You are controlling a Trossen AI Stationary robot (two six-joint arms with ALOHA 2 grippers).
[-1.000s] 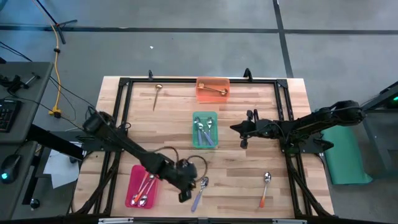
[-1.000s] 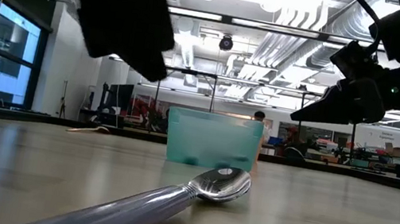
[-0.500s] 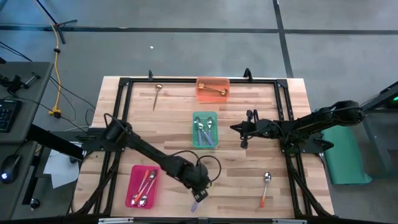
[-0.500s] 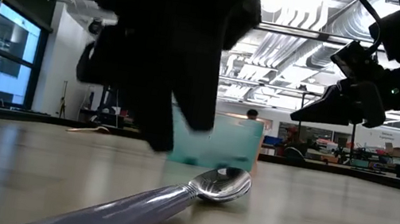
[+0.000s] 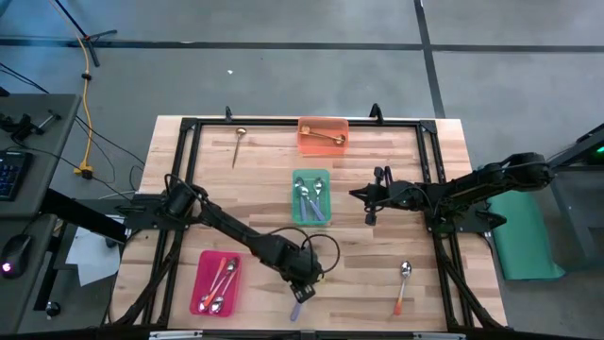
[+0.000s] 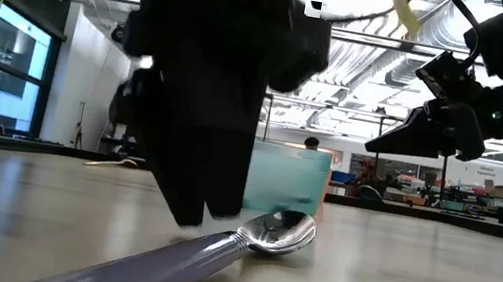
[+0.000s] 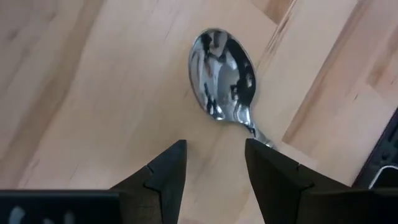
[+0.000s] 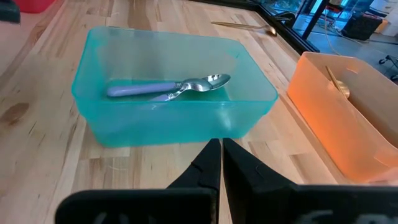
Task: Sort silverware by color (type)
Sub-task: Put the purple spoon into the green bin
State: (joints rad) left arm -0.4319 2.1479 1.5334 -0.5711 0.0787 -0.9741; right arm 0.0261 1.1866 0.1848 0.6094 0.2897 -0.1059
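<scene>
Purple-handled spoon point(image 5: 300, 304) lies at the tabletop's point(image 5: 359, 274) near edge in the high view, left end effector point(image 5: 304, 280) over it, bowl hidden under the arm. Right end effector point(image 5: 370, 200) waits beside the green tray point(image 5: 310, 197), fingers together.

Low view: spoon neck sits below the dark fingers point(image 6: 187, 176); contact hard to tell.

Left wrist view: fingers point(image 7: 166, 171) apart, right fingertip over the neck just behind the bowl (thin, slick). Risk: closing off-centre could flick or pivot the spoon. Handle is cut off.
</scene>
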